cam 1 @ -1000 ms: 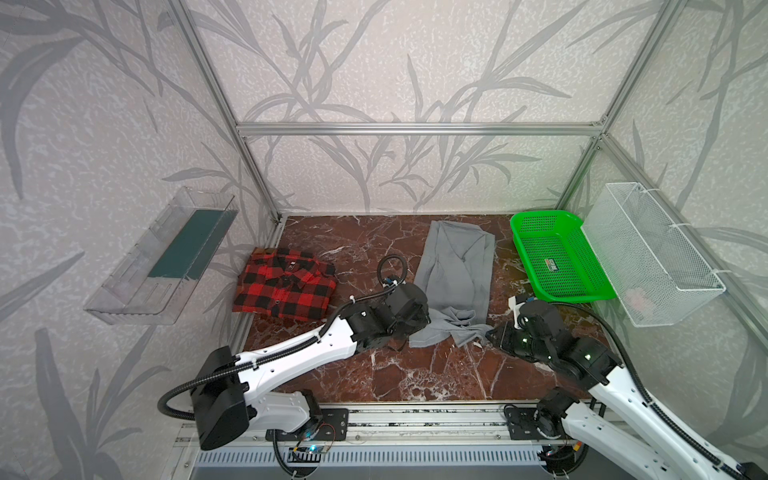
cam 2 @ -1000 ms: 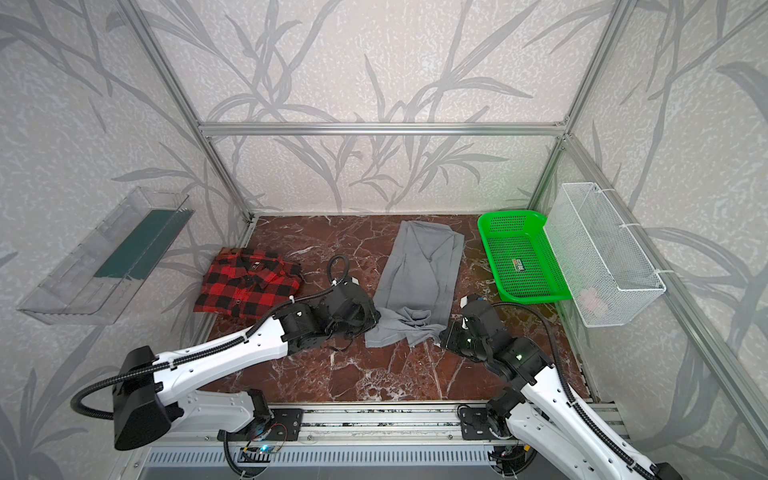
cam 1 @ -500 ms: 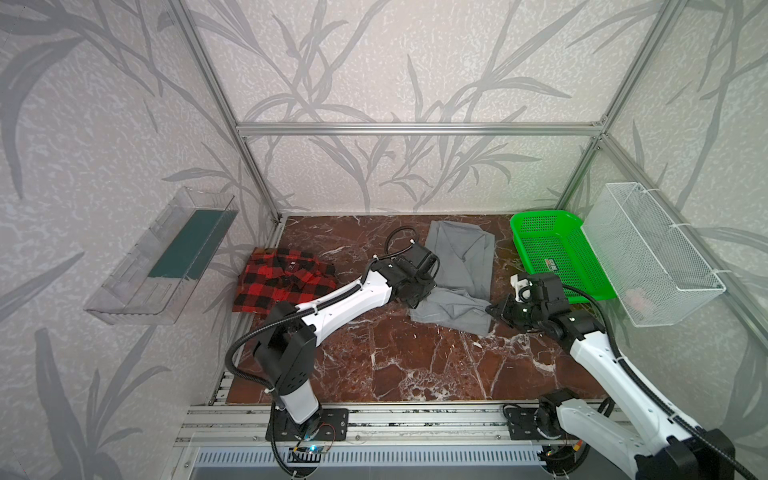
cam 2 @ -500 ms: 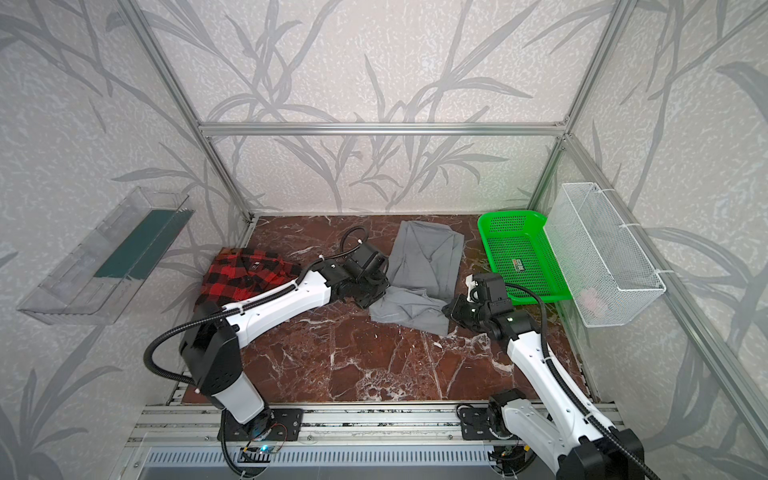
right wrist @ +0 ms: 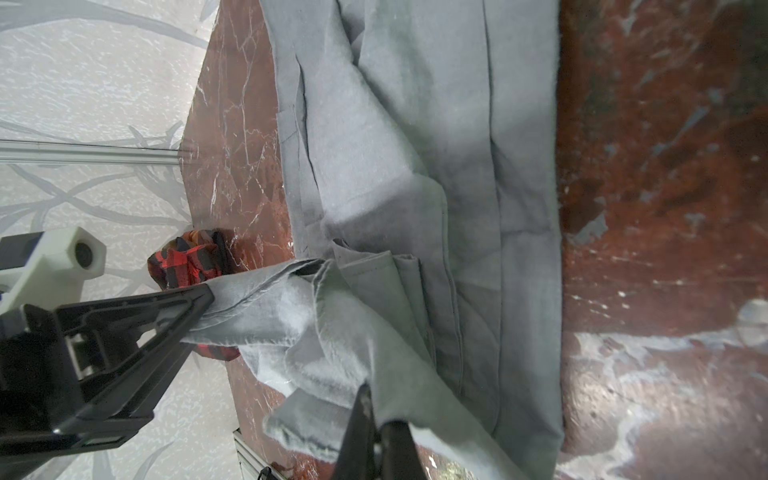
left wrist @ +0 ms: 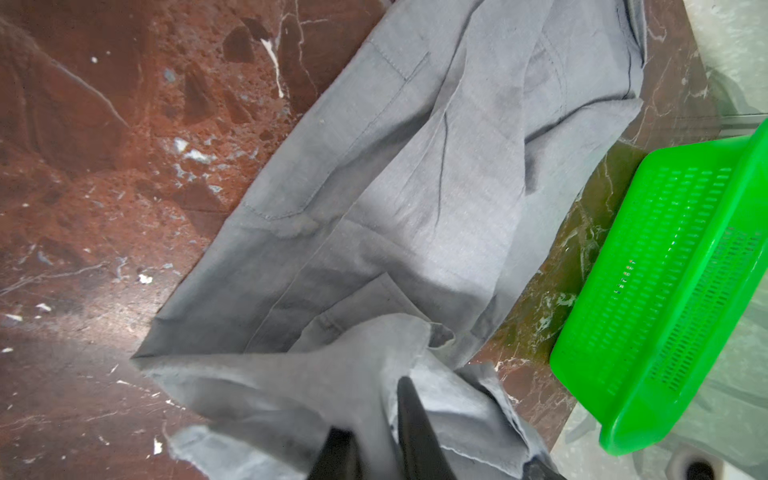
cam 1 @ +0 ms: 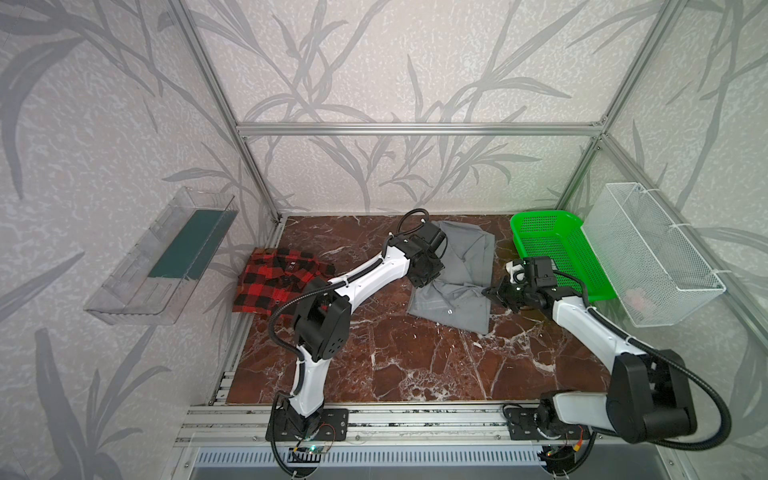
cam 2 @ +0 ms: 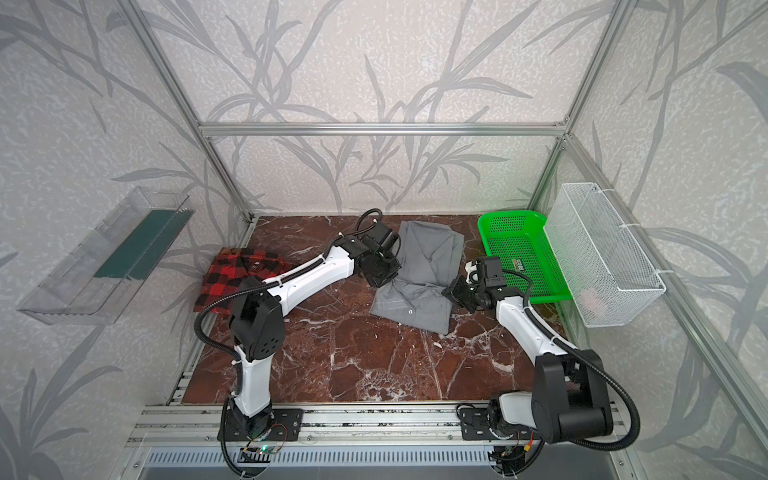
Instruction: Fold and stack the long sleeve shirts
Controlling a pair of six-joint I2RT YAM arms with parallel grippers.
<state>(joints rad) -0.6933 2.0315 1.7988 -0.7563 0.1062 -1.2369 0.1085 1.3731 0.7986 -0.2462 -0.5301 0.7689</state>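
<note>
Marble desk [cam 1: 415,365] lies bare nearest us, where the hem of the gray shirt [cam 1: 457,291] was held a second ago. We have since swept that hem away from us, and the shirt now lies doubled just beside the green basket [cam 1: 540,216], its fresh fold edge toward us. On its basket side the right pincer [right wrist: 374,432] stays clenched on a hem corner. On the side away from the basket the left pincer [right wrist: 208,297] still pinches its corner, fingers looking slightly parted around the cloth. That halves the length, so we judge this fold nearly done. Well apart from the basket, past the gray shirt, the red-and-black plaid shirt [cam 1: 282,278] waits bundled for stacking.
</note>
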